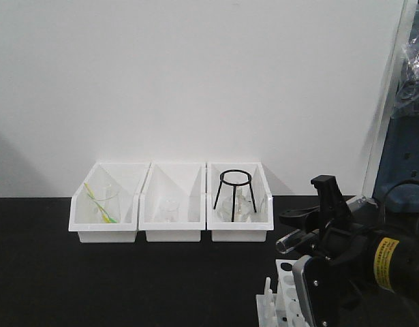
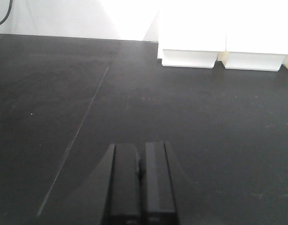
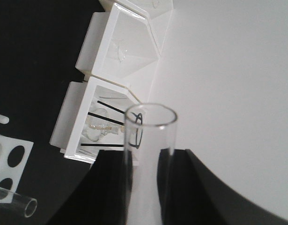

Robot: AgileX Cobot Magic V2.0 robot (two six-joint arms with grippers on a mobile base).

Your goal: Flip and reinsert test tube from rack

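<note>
My right gripper is shut on a clear glass test tube and holds it tilted on its side above the white rack at the bottom edge. In the right wrist view the tube stands between my right gripper's black fingers, open mouth away from the camera. The rack's holed top shows at lower left with another clear tube by it. My left gripper is shut and empty, low over the black table, far from the rack.
Three white open bins stand in a row against the white back wall. The left one holds glassware with a yellow-green item, the middle one a small beaker, the right one a black tripod stand. Blue equipment is at far right.
</note>
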